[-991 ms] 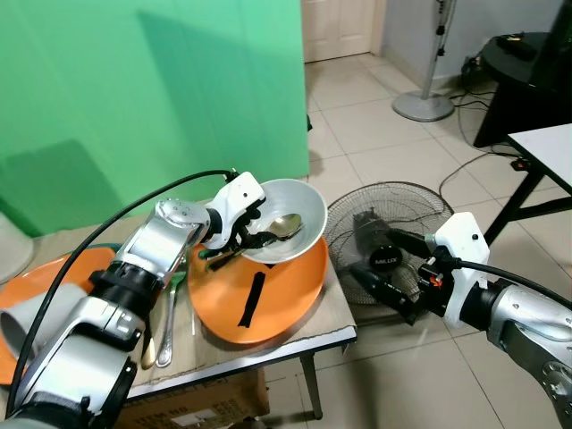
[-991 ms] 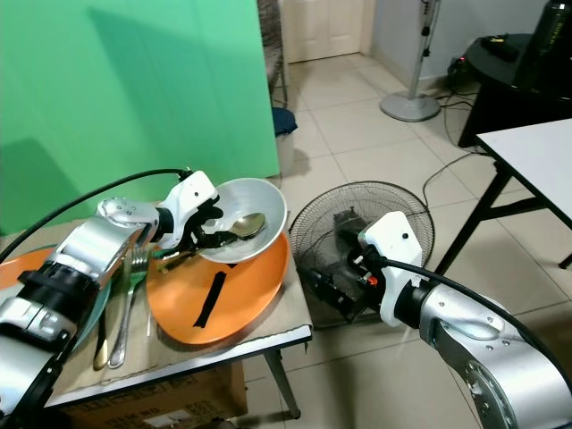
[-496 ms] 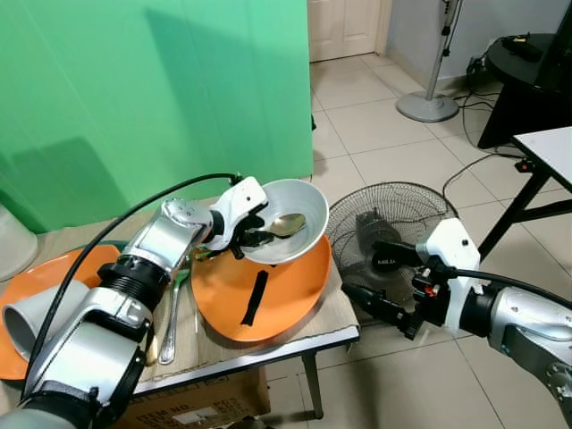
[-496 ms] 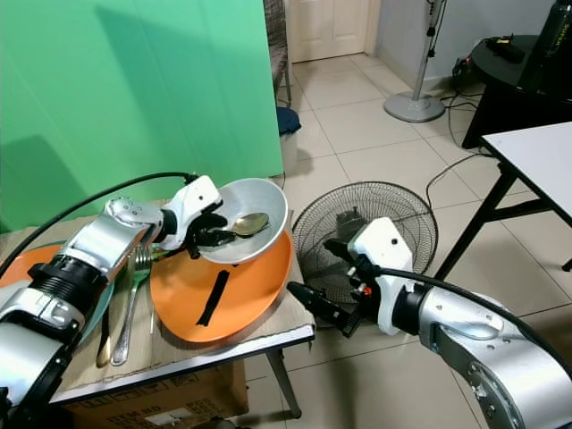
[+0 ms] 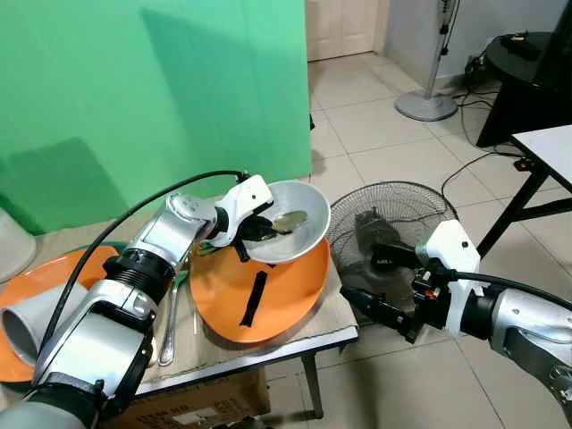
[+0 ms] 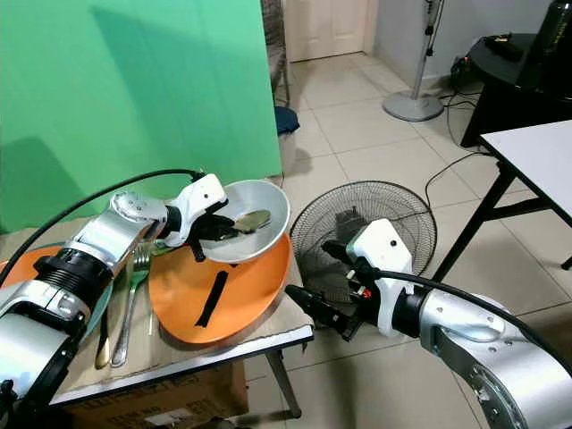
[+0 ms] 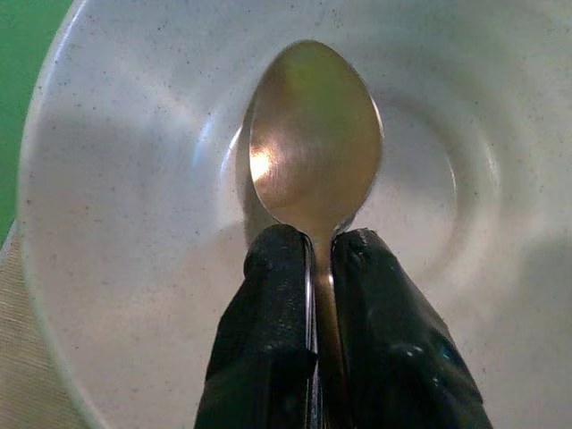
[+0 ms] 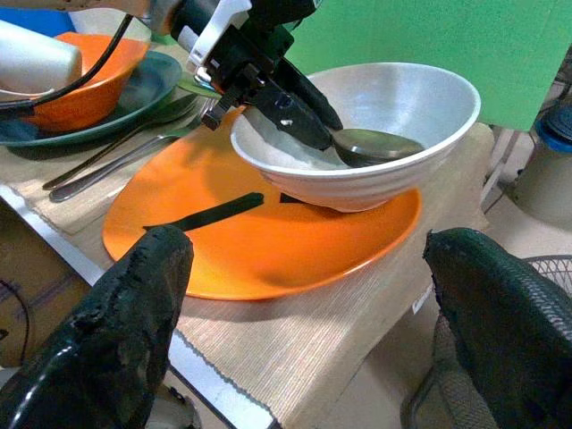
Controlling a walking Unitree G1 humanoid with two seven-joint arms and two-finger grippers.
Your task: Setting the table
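Left gripper (image 7: pixel 313 268) is clenching the spoon (image 7: pixel 313 143) by its neck, bowl lying beyond the fingertips inside the white bowl (image 5: pixel 304 237) on the orange plate (image 5: pixel 268 295). Right gripper (image 8: pixel 304 295) is spread wide beside the table (image 6: pixel 259 344). No legible writing.

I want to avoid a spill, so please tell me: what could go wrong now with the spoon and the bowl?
The left claw grips the spoon inside the white bowl. The bowl sits near the orange plate's far edge, close to the table corner; a push might slide or tip it toward the fan.
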